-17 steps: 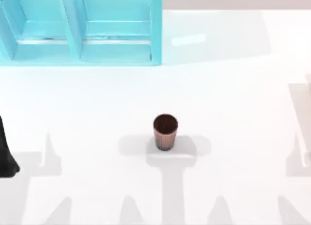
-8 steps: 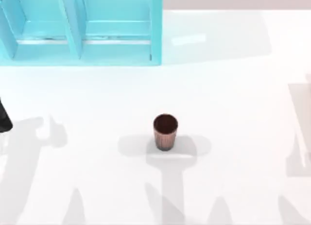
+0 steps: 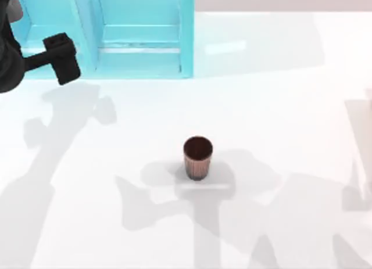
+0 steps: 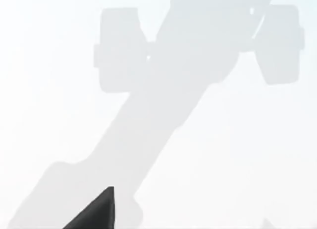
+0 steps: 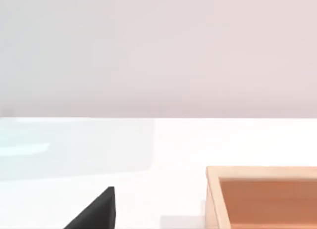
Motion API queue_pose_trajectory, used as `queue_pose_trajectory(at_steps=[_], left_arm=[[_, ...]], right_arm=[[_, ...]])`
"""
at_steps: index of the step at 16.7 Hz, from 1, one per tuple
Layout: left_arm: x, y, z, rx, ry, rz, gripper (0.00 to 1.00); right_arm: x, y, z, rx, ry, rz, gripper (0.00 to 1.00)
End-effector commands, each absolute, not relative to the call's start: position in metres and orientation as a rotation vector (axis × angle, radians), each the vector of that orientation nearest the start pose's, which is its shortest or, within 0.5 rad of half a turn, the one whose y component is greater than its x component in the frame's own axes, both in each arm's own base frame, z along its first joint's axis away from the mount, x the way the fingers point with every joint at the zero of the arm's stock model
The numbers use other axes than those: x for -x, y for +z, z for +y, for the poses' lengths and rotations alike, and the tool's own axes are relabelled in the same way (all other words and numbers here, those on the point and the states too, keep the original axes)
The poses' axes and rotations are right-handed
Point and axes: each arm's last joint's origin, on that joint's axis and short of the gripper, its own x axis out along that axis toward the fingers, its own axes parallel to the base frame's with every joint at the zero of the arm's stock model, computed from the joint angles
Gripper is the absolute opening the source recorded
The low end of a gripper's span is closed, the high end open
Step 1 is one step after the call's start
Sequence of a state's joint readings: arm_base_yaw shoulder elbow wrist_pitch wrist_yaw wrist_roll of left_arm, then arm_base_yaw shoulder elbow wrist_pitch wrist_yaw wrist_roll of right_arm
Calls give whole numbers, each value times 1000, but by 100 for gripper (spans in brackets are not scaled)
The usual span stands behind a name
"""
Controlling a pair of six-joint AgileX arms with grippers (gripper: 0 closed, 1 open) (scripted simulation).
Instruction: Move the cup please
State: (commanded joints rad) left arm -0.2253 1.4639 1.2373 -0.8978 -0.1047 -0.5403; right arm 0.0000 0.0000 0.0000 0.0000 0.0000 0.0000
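The cup (image 3: 197,157) stands upright and untouched mid-surface, so the left arm (image 3: 35,63) hangs high at the far left, well apart, seemingly staging an approach; its claw's state cannot be told.

Your left arm (image 3: 11,57) is showing at the far left edge in the top view, toward the back of the table, as a dark mass with a blocky black part (image 3: 61,58) jutting out to the right. You are seeing one dark fingertip (image 4: 96,212) of the left gripper in the left wrist view, pointing up from the lower edge. How its fingers are set cannot be made out. In the right wrist view, one dark fingertip (image 5: 96,212) of your right gripper is poking up from the lower edge in just the same way.
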Motion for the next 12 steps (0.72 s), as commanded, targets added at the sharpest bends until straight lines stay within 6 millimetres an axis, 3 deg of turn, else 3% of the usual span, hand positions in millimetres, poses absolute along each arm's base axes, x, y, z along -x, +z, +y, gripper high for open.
queue_pose_trajectory(at_steps=[3,6,9,12], left_arm=[[-330,268,-104,254,219,1284,100],[-355,257,-157,187,206,1414,100],[-364,246,-213,113,164,1504,100],[-356,244,-263,50,94,1549,100]], right_arm=[[-106,160,-1,0,0,0,100],[-106,160,-1,0,0,0,100],[-106,160,-1,0,0,0,100],[-106,160,-1,0,0,0,100]])
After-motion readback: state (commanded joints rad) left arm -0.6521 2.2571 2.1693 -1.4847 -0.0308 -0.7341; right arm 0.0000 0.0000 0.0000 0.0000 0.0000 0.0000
